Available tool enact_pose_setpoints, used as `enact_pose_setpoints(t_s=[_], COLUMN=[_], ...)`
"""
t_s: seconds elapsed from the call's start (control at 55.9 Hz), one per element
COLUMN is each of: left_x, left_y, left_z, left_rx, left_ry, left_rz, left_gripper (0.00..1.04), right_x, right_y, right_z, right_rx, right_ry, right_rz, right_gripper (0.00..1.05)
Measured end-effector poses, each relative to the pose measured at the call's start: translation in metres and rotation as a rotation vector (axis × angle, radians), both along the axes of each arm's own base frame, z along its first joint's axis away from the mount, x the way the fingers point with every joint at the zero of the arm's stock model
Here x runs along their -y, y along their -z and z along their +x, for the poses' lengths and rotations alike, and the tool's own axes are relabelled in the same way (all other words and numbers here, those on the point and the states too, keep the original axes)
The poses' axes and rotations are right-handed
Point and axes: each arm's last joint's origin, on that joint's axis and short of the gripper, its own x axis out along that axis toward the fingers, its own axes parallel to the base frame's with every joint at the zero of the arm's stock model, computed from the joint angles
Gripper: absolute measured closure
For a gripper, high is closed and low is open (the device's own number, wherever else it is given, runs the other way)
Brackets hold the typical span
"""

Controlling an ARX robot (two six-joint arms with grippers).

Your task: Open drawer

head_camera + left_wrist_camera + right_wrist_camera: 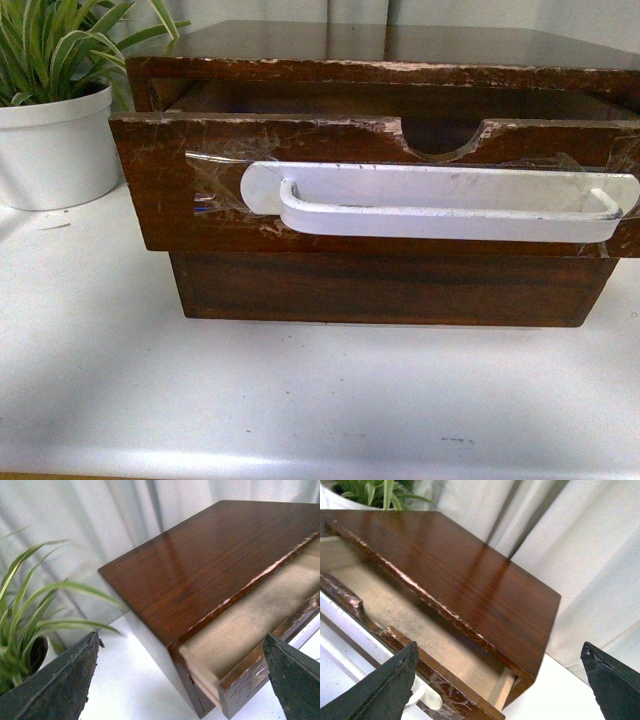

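**Drawer out of its cabinet, both grippers spread wide**

We are looking straight at the drawer (180, 200). Its scratched dark front stands forward of the cabinet (400, 45), and a gap shows behind its top edge. The long white handle (440, 205) runs across the front under clear tape (215, 175), just below the semicircular notch (445, 140). Beneath it the plain lower drawer front (390, 288) sits further back. The cabinet rests on the white table (300, 400), and a potted plant (55, 150) stands near it on the left.

Over to the wrists now. The left gripper (181, 636) looks down on the cabinet's left end. Its dark fingers (60, 685) are set wide apart with nothing held between them (we can see the drawer's pale inside from here). The right gripper (498, 646) is over the right end. It is just as widely spread and holds nothing, and the drawer lies open to view below it.
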Motion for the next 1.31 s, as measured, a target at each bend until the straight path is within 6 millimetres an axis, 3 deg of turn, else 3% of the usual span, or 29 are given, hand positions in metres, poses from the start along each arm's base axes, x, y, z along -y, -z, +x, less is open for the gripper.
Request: enact_pose_setpoints(t_s=[0.286,0.465,0.715,1.02,1.073,1.145,1.234,1.306], left_x=[-0.031,-0.033,-0.024,-0.023,-0.024,-0.029,-0.031,-0.030], left_y=[0.051,0.083,0.098,0.102,0.102,0.107,0.109,0.113], left_z=[-0.038,-0.061,-0.091,-0.100,-0.100,-0.101,-0.102,-0.104], left_rx=[-0.100,-0.184,-0.213,-0.223,-0.211,-0.070,-0.019,-0.016], left_ry=[-0.243,-0.309,-0.351,-0.372,-0.386,-0.474,-0.499,-0.494], left_rz=[-0.176,-0.260,-0.317,-0.383,-0.384,-0.394,-0.401,-0.398], left_gripper=[0.06,0.06,0.06,0.06,0.07,0.21,0.36,0.52], right_x=[0.021,0.024,0.022,0.024,0.024,0.024,0.025,0.024], right_y=[0.035,0.058,0.086,0.091,0.094,0.098,0.102,0.107], right_z=[-0.037,-0.059,-0.083,-0.089,-0.089,-0.089,-0.089,-0.089], right_rx=[0.021,0.032,0.007,0.014,-0.030,-0.055,-0.060,-0.057], right_ry=[0.242,0.344,0.405,0.426,0.441,0.449,0.454,0.452], right_rz=[0.200,0.290,0.362,0.429,0.433,0.437,0.442,0.443], right_gripper=[0.09,0.09,0.09,0.09,0.17,0.29,0.44,0.61])
